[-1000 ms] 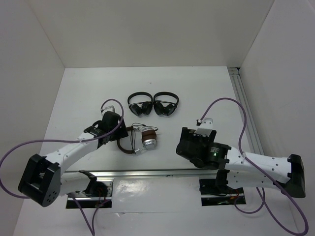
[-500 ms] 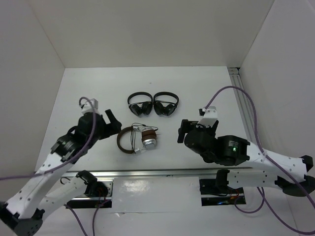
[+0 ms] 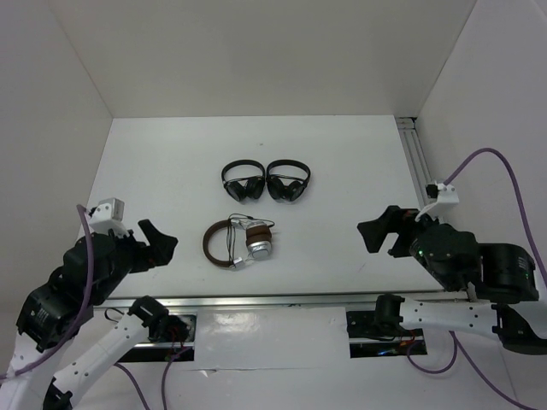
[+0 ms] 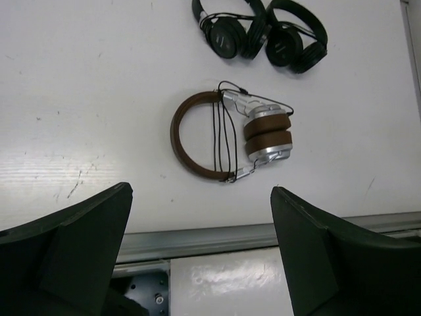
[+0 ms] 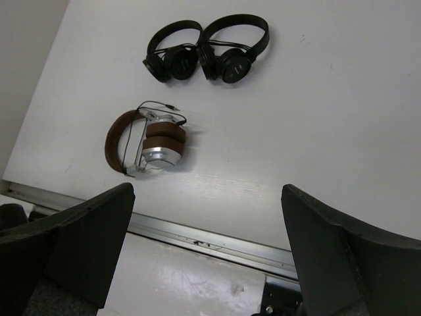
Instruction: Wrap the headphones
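The left gripper [image 3: 161, 244] hangs wide open by the near left edge, holding nothing. The headphones [image 3: 238, 243] lie flat near the middle of the near edge. The right gripper [image 3: 377, 232] hangs wide open by the near right edge.

Bright, even light on white worktop [image 3: 154, 162]; faint soft shadows. Wrist views sharp; dark fingers [image 4: 72, 250] blur at 5 and 7 o'clock.

the left arm is folded back over its base, and the left tool [image 3: 157, 243] sits high on the left side, fingers spread wide with nothing between them. the right arm is folded the same way on the right, and the right tool [image 3: 379, 231] points inward, fingers wide apart and empty.
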Controlling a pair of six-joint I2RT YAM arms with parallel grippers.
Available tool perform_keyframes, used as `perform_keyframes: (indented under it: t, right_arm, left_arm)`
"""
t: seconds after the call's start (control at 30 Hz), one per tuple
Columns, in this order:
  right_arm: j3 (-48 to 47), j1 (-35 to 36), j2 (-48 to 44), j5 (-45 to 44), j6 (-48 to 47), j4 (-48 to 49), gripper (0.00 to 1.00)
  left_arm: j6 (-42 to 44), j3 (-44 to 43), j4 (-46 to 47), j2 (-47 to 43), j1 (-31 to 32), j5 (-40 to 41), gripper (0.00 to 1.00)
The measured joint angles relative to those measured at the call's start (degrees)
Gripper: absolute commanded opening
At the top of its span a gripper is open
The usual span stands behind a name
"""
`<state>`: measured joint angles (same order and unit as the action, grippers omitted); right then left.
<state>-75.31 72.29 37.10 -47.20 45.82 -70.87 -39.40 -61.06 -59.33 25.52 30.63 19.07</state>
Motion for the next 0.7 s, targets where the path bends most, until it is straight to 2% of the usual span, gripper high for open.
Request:
perform_keyframes:
  t: [0.27,0.7]
  right_arm:
    - [-0.4,-1.6,-1.7,1.9,-1.5,-2.3,1.00]
    - [-0.4,-1.9,-2.9,2.8,-2.3,-2.6,1.00]
  left_arm:
    - [0.2,0.0,-4.1,-6.7,0.0,-1.8,0.99]
    - [0.0,0.0,-5.1,-7.7,0.0,-1.9,0.99]
